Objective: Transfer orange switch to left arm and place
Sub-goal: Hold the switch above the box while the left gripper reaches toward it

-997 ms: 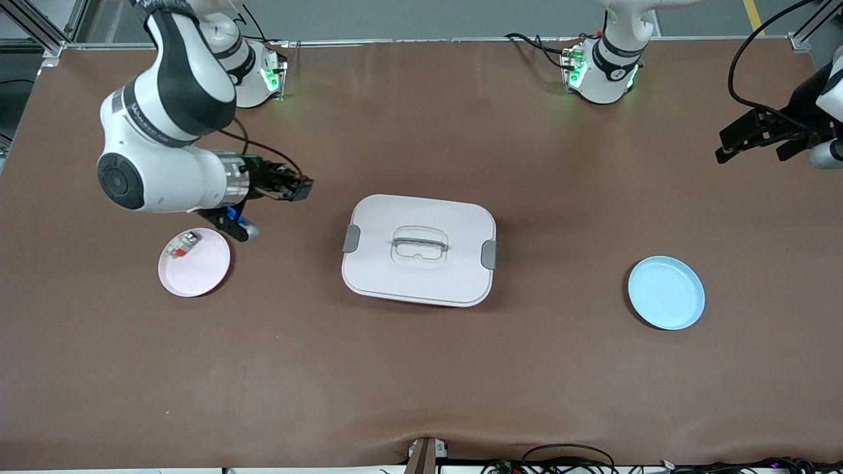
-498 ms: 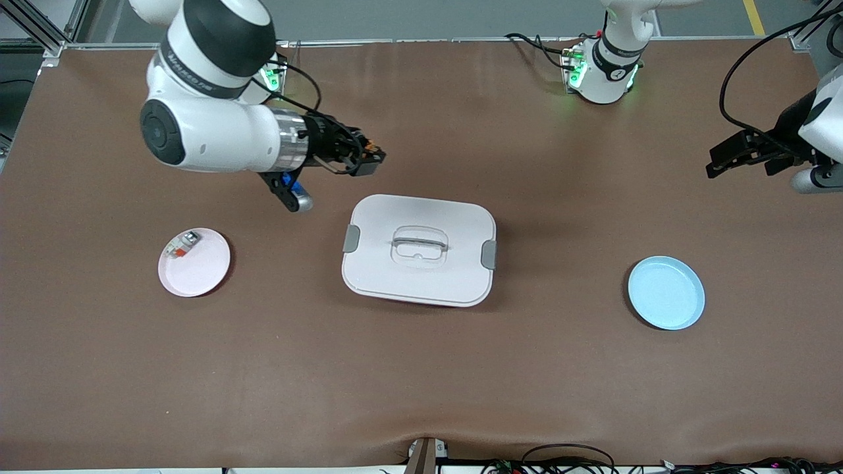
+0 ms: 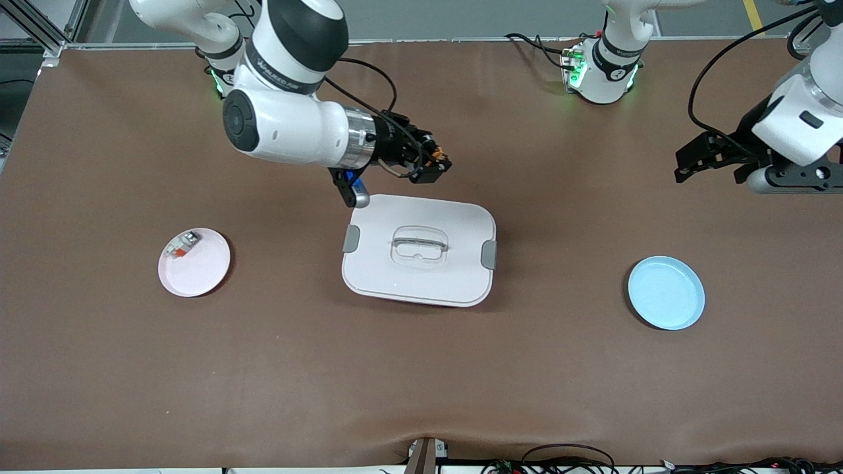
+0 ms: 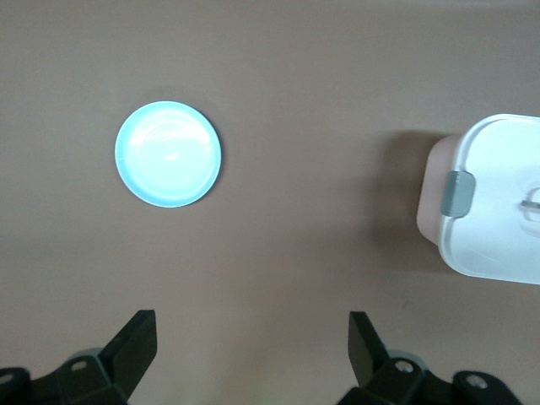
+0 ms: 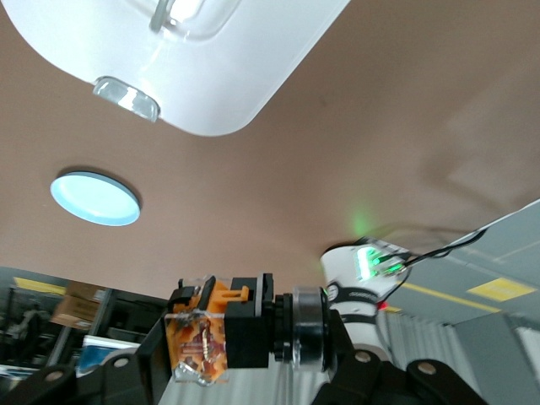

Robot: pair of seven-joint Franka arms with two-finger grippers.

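Right end effector (image 3: 435,166) is clenched on the orange switch (image 3: 440,158), held in the air over bare worktop (image 3: 421,368) just off the box (image 3: 419,250) edge that lies farther from the front camera. Its wrist view shows what the front view cannot: the switch (image 5: 211,333) is a black block with an orange part and a clear face, pinched between the fingers (image 5: 139,363), with the box (image 5: 202,51) lid and the blue plate (image 5: 94,198) in sight too. Left end effector (image 3: 708,158) hangs released over the worktop near the left arm's end, its fingers (image 4: 135,342) spread wide and holding nothing; its wrist view shows the blue plate (image 4: 168,153) and one grey-clipped end of the box (image 4: 494,198) with open worktop between them. Open room lies all round the box, widest toward the front camera. Blue plate (image 3: 666,293) holds nothing. Toward the right arm's end sits a pink plate (image 3: 197,270) with a small white-and-orange part (image 3: 180,245) in it.
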